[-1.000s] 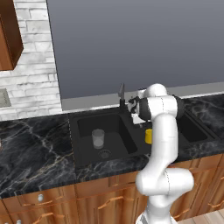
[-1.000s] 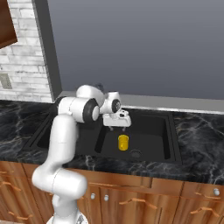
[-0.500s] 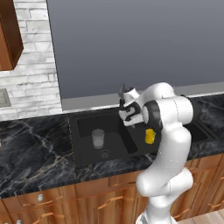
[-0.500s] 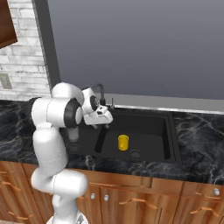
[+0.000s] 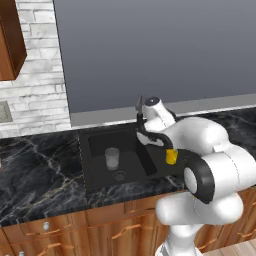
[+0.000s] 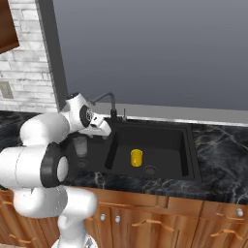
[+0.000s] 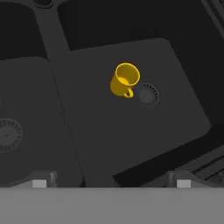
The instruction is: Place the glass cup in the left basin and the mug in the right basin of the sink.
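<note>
Black sink [image 6: 191, 145]: mug [image 7: 124, 79] upright beside the right basin's [image 7: 175, 109] drain, glass cup [image 5: 112, 158] in the left basin [image 5: 95, 150]. Gripper [image 7: 109, 181] hovers empty, jaws wide apart. Glass looks slick and fragile; grip its walls.

White arm bent forward, end effector [image 6: 103, 127] angled downward, empty

Marbled counter [image 5: 35, 170], brick wall [image 5: 37, 75]

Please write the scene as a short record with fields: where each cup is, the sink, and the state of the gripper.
glass cup: upright in the left basin, beside its drain
mug: yellow, upright in the right basin, next to its drain
sink: black, two bowls with a divider between them
gripper: above the sink, holds nothing; open
task state: both cups are in their basins
</note>
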{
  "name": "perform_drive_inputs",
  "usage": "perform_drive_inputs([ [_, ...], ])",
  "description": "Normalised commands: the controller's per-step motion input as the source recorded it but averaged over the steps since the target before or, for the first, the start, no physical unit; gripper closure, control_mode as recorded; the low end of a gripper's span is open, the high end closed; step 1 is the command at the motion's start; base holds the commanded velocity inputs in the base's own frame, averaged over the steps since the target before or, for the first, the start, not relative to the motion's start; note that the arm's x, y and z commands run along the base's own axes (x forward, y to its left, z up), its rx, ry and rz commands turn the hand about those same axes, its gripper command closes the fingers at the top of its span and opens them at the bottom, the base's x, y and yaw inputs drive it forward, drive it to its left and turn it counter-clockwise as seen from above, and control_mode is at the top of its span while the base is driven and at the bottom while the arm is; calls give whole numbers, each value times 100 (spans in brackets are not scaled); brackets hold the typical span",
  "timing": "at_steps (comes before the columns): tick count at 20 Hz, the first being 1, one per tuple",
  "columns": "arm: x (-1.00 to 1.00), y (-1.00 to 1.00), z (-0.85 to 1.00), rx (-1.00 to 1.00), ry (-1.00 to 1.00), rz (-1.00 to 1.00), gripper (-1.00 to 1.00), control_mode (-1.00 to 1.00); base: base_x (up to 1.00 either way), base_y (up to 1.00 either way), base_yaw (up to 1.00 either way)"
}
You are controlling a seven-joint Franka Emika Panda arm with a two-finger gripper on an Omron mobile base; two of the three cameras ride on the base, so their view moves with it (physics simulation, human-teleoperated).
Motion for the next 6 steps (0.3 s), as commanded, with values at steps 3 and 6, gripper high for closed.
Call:
perform_drive_inputs([
  [3, -87, 12, 40, 28, -28, 1, -100, -100, 0, 0, 0],
  [6, -71, 8, 35, 26, -15, 11, -100, -100, 0, 0, 0],
])
